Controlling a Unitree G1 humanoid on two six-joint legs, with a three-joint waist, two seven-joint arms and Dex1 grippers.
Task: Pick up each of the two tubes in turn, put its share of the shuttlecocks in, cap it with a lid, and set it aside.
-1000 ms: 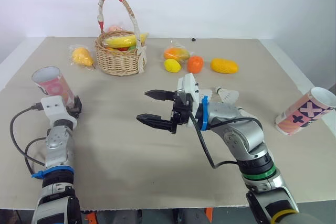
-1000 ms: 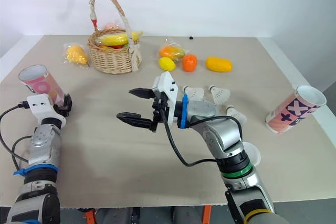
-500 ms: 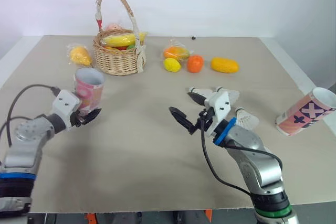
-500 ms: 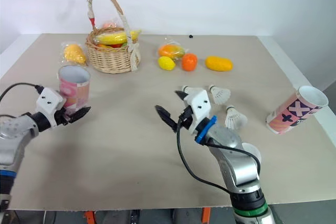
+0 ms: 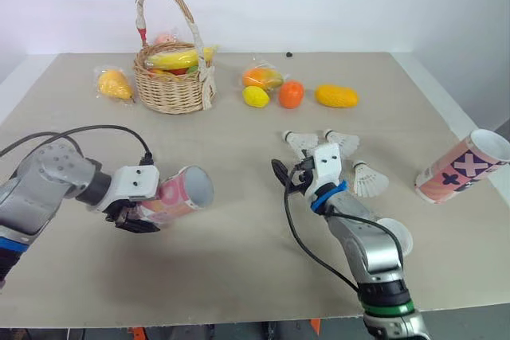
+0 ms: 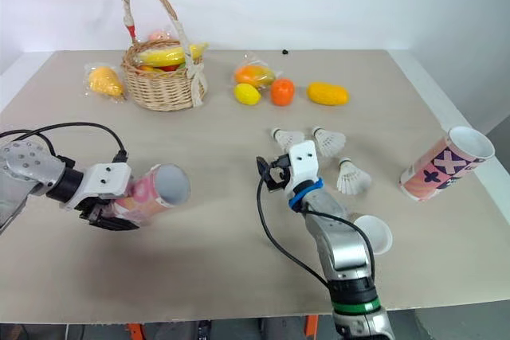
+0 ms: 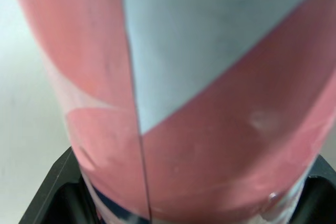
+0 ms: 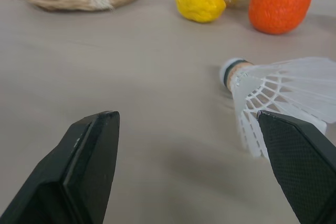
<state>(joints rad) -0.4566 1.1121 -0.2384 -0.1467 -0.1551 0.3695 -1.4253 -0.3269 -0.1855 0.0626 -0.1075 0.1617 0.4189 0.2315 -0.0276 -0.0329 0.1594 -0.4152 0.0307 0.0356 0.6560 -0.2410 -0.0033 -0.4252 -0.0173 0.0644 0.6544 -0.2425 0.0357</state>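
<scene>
My left gripper (image 5: 134, 211) is shut on a pink patterned tube (image 5: 174, 197), held tilted almost on its side above the table, open mouth pointing right. In the left wrist view the tube (image 7: 210, 103) sits close between the fingers. My right gripper (image 5: 291, 171) is open and low over the table, just left of three white shuttlecocks (image 5: 301, 141) (image 5: 343, 142) (image 5: 370, 180). One shuttlecock (image 8: 278, 93) lies ahead of the right finger. A second pink tube (image 5: 462, 166) stands upright at the far right. A white lid (image 6: 373, 234) rests by my right forearm.
A wicker basket (image 5: 169, 77) of fruit stands at the back left, with a bagged yellow fruit (image 5: 114, 85) beside it. A bagged fruit (image 5: 265, 77), a lemon (image 5: 256, 96), an orange (image 5: 291, 95) and a mango (image 5: 336, 96) lie behind the shuttlecocks.
My left arm swung the tube from upright at the left to tilted sideways nearer the middle. My right gripper moved right and down toward the shuttlecocks. The camera shifted too.
</scene>
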